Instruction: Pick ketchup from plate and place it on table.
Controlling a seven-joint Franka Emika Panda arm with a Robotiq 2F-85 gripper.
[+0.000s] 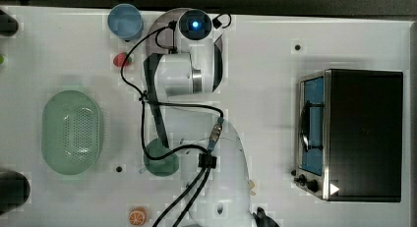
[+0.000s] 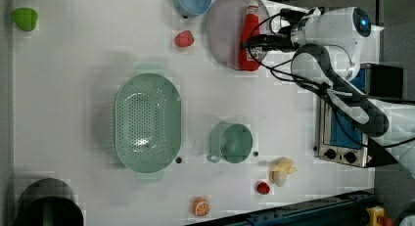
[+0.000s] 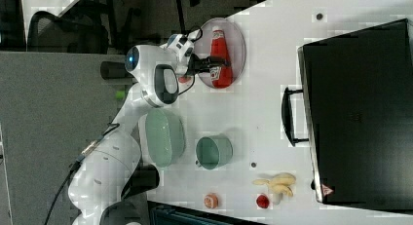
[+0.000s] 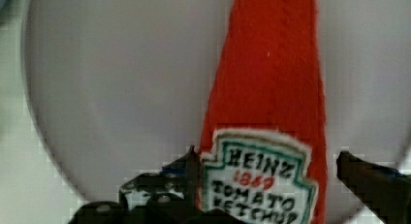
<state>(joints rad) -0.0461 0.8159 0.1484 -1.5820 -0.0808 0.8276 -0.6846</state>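
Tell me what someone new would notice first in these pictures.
The slim red ketchup bottle lying on the pale lilac round plate at the white table's edge, with the open gripper straddling its label. Next, the big green perforated basket mid-table, and the black toaster oven at the right view's right.

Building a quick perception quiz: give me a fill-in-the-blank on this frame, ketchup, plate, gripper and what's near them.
1. The ketchup lies on the pale ____.
2. The gripper has its fingers ____, one on each side of the bottle's label.
3. In the left view, the small red strawberry sits on the table just below the blue ____.
4. The perforated oval basket is ____ in colour.

Missing words: plate; open; bowl; green
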